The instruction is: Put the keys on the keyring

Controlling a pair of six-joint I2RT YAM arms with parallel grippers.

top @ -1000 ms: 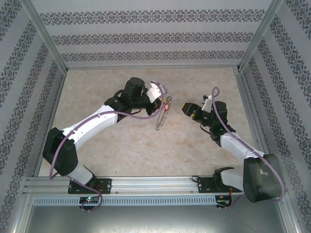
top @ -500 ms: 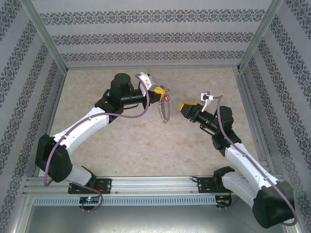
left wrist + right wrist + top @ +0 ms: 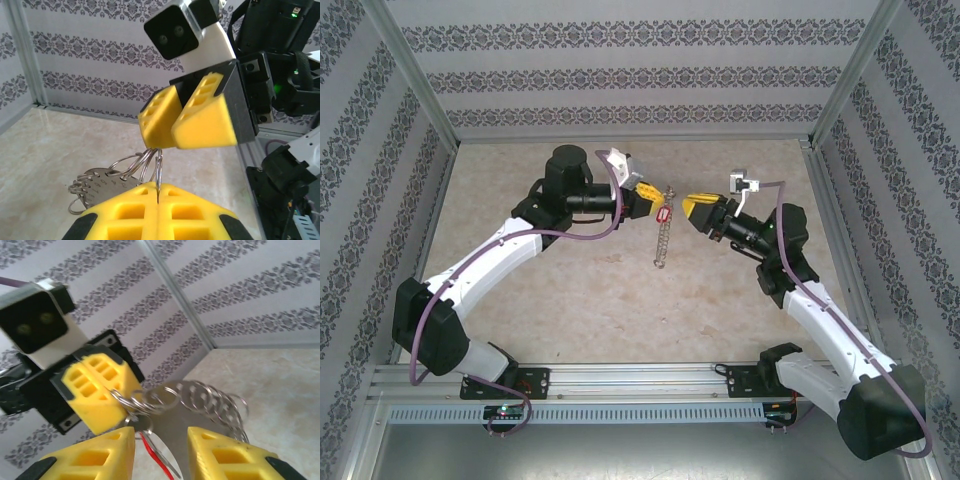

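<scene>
The left gripper (image 3: 646,193) is seen above the middle of the marble-patterned table (image 3: 570,300), pointed towards the right arm. Its yellow foam fingers (image 3: 125,215) are pressed flat together in the left wrist view, and a thin wire of the keyring (image 3: 661,240) is clamped in the seam between them. From that grip the keyring is hung downward in the overhead view, as a narrow grey strand with its lower end well above the tabletop. In the left wrist view the loop's small grey metal pieces (image 3: 97,184) are bunched to the left of the clamped wire.

The key (image 3: 663,213) is seen as a small red spot at the top of the hanging keyring, just beside the left gripper's tips.

The right gripper (image 3: 692,208) is held opposite the left one, tip facing tip, with the keyring between them. Its fingers (image 3: 92,460) are parted in the right wrist view, with a clear gap left between the two pads. The key's red part (image 3: 149,449) and a cluster of overlapping wire rings (image 3: 210,400) are seen within and just beyond that gap; no contact between the pads and the key can be made out.
</scene>
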